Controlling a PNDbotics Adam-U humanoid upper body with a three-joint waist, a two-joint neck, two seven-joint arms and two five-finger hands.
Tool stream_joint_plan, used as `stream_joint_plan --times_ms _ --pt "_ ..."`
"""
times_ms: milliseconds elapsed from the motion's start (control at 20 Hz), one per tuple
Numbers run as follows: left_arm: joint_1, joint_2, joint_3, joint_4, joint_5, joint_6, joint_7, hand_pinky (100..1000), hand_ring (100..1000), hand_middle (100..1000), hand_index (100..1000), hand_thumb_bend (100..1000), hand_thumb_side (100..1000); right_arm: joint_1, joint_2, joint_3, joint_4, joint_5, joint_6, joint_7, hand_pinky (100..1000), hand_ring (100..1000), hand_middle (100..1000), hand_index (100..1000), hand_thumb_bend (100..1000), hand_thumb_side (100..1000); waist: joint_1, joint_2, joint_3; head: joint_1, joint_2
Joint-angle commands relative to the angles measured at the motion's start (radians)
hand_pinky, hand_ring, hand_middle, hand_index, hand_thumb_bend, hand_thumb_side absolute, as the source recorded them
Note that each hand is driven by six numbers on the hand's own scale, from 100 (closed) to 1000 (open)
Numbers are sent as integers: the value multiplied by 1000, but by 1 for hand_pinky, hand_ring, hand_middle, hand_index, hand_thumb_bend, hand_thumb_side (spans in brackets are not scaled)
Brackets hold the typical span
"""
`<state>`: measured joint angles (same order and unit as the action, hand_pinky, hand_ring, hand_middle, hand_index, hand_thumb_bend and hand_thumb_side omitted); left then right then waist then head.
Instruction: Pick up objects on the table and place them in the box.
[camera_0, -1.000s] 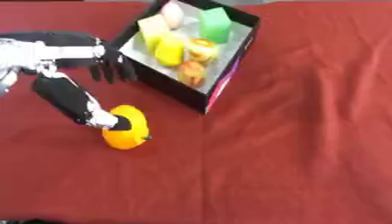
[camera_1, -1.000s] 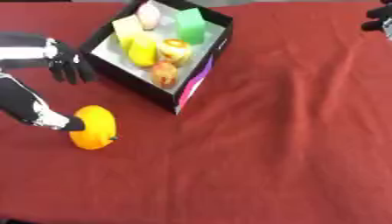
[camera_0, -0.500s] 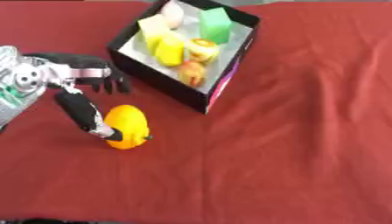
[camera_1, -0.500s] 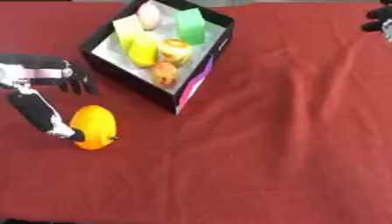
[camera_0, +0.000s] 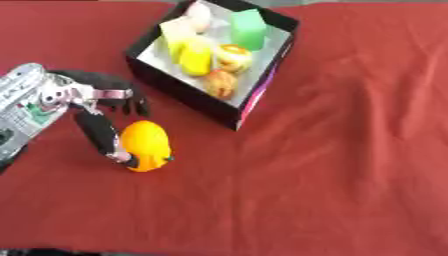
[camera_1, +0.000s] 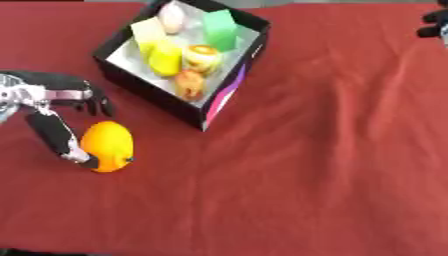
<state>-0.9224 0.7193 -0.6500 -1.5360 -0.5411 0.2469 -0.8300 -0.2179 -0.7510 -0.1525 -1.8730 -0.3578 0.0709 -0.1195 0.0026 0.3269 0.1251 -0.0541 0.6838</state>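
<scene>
The orange fruit (camera_0: 144, 145) lies on the red cloth (camera_0: 332, 165), just beside the near left wall of the black box (camera_0: 197, 98). It is bracketed by the left hand (camera_0: 94, 107), thumb against its left side, fingers curled above and not yet closed round it. The fingers should be brought down behind the fruit before any lift, so that it is not rolled away. Of the right hand (camera_1: 432, 24), only a dark part is seen at the far right edge; its state cannot be told.

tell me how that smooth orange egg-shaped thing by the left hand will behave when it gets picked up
The smooth orange egg-shaped object looks rounded all over, so it may roll on the red cloth if nudged. Its glossy skin could slip, since the left hand touches it from only one side. It seems rigid.
</scene>
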Motion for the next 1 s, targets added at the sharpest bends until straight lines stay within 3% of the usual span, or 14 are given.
stream_joint_plan --times_ms 50,200,300,350,550,850,1000 --pt "-9 -3 2 9 -33 -24 -1 749 753 746 803 630 278 -2 -19 -12 -16 1 1 -4 971 737 702 834 100 514 -2 -26 0 3 -7" --pt "-9 -15 -1 10 -72 -43 21 723 732 727 785 616 255 -2 -19 -12 -17 -1 2 -7 971 737 702 834 100 514 -3 -26 0 3 -5" --pt "-6 -14 9 -12 -105 -48 52 672 686 692 766 534 165 -1 -20 -12 -18 0 1 -8 971 737 702 834 100 513 -3 -26 0 1 -4" --pt "-2 -11 16 -27 -121 -50 69 630 643 648 720 439 114 0 -20 -13 -18 1 1 -9 971 737 702 834 100 513 -3 -26 0 0 -4" --pt "24 31 75 -133 -95 -53 112 577 580 567 628 294 100 7 -22 -18 -17 2 -1 -15 971 738 702 834 100 514 -2 -26 4 -6 -6" --pt "-7 145 188 -303 -1 -92 81 558 545 514 559 362 100 13 -27 -19 -16 3 1 -18 971 738 702 834 100 516 8 -29 11 -23 -10" --pt "-33 174 234 -383 41 -71 62 549 535 500 541 374 100 14 -29 -20 -17 1 1 -19 971 738 702 834 100 515 10 -30 11 -27 -15"
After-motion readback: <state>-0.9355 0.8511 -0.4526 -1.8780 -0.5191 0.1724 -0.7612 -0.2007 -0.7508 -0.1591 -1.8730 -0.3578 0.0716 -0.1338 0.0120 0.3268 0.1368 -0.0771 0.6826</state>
